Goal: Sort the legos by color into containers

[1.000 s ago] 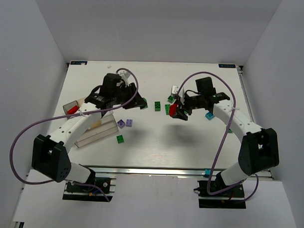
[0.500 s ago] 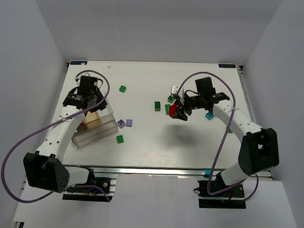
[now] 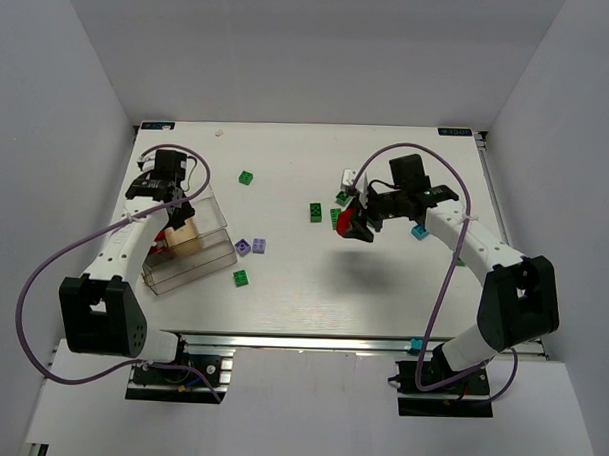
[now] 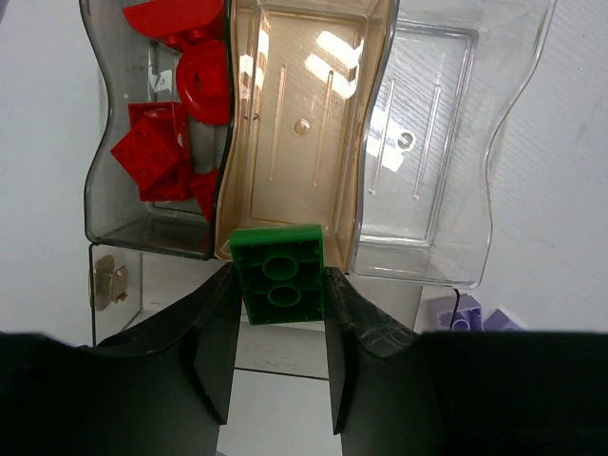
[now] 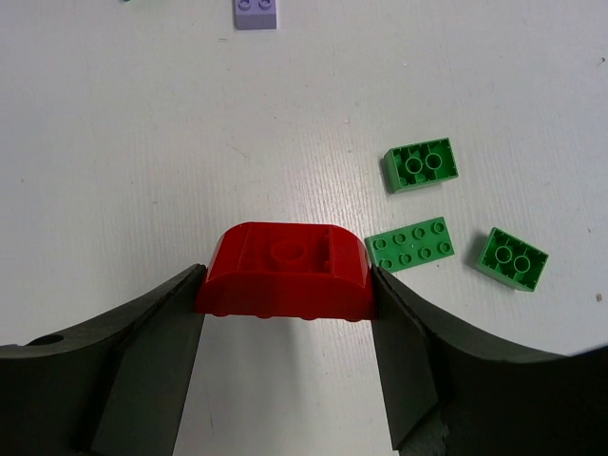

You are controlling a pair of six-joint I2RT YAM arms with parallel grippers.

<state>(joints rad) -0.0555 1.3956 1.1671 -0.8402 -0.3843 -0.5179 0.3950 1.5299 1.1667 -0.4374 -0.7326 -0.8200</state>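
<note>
My left gripper [image 4: 280,277] is shut on a green brick [image 4: 278,271], seen from its hollow underside, just off the near end of the clear container [image 4: 518,114]. The container's left compartment holds several red bricks [image 4: 157,152]. Its middle compartment [image 4: 299,123] is tan and its right one holds nothing. In the top view this gripper [image 3: 169,195] hangs over the container [image 3: 205,260] at the table's left. My right gripper [image 5: 285,280] is shut on a rounded red piece [image 5: 285,266], lifted above the table [image 3: 351,222].
Below the right gripper lie green bricks [image 5: 421,164] [image 5: 409,244] [image 5: 513,258]. On the table are more green bricks [image 3: 245,178] [image 3: 315,211] [image 3: 241,277], two purple bricks [image 3: 251,246] beside the container, a teal brick [image 3: 419,231] and a white piece [image 3: 350,178].
The left arm has swung from the table's middle out to the left, carrying the green brick to the container. The right arm has held still with the red piece.
</note>
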